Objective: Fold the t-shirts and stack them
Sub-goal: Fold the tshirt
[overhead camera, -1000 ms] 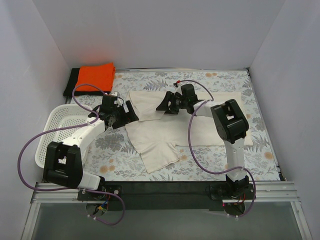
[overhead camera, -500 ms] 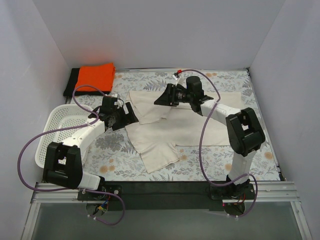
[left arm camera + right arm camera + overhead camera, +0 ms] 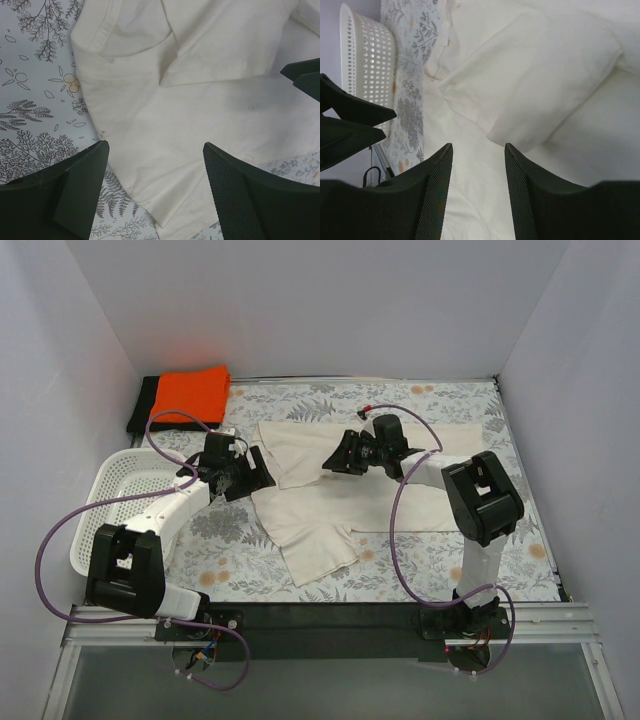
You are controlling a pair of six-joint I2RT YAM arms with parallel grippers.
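Top external view: the plain cream cotton t-shirt (image 3: 320, 515) is spread mid-scene on the floral tabletop (image 3: 230, 560). The right claw (image 3: 332, 457) has been drawn back over its folded-in sleeve (image 3: 295, 450), jaws narrowed but empty; the left claw (image 3: 266, 472) is held open, empty. Another fold is judged imminent.

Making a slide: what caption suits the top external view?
Left gripper and right gripper hover open over the cream t-shirt; orange t-shirt folded far left.

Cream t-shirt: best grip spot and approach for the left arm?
Probably the flap of the cream t-shirt that juts toward the near edge: it lies flat and unfolded, with free edges on the patterned table. Come from above at its left edge, nearest the left gripper.
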